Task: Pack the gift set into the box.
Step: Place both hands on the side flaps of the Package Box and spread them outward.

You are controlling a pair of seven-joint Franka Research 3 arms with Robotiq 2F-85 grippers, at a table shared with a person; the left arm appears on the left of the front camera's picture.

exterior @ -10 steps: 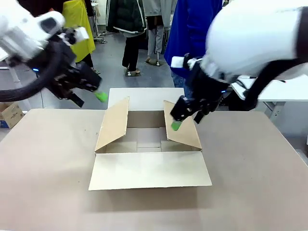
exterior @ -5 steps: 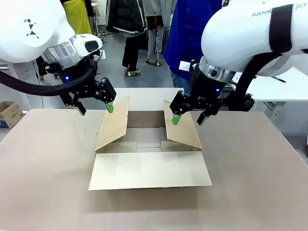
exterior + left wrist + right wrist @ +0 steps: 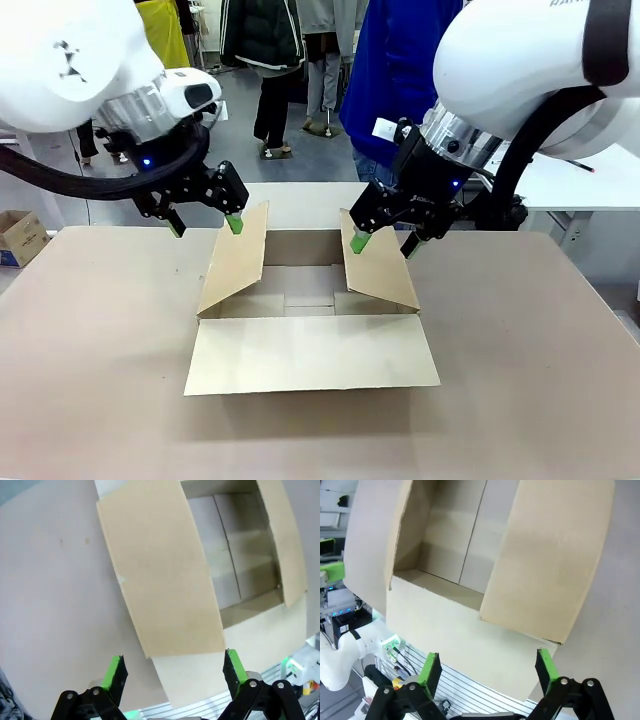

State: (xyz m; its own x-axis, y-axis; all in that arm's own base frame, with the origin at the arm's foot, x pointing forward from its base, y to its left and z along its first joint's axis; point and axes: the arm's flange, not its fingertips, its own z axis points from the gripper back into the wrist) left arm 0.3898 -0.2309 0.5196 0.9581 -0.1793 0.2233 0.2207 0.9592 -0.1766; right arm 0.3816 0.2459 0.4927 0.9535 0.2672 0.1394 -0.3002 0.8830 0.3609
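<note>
The cardboard carton [image 3: 310, 290] sits open-topped at the middle of the table [image 3: 90, 350], squarely between the two sets of jaws. Its inside is bare cardboard. Its near flap [image 3: 310, 352] sticks out above the table towards the robot. The two side flaps stand up at a tilt.

The left side flap [image 3: 235, 258] has its top edge just under the left gripper [image 3: 203, 225]. One green pad sits right at the flap's near top corner, but contact cannot be told. In the left wrist view the jaws are wide apart and hold nothing, and the flap's free edge lies just ahead of them, spanning nearly the whole gap.

The right side flap [image 3: 378, 262] stands likewise under the right gripper [image 3: 385, 244]. Those jaws are also spread and empty, with the flap's edge just beyond the fingertips in the right wrist view.

The step in hand looks like readying the carton: getting the side flaps out of the way so that the gift set can go in. The next move probably calls for each gripper to meet its flap's top edge and press it outward. Both should push evenly, so the carton neither slides nor turns.
</note>
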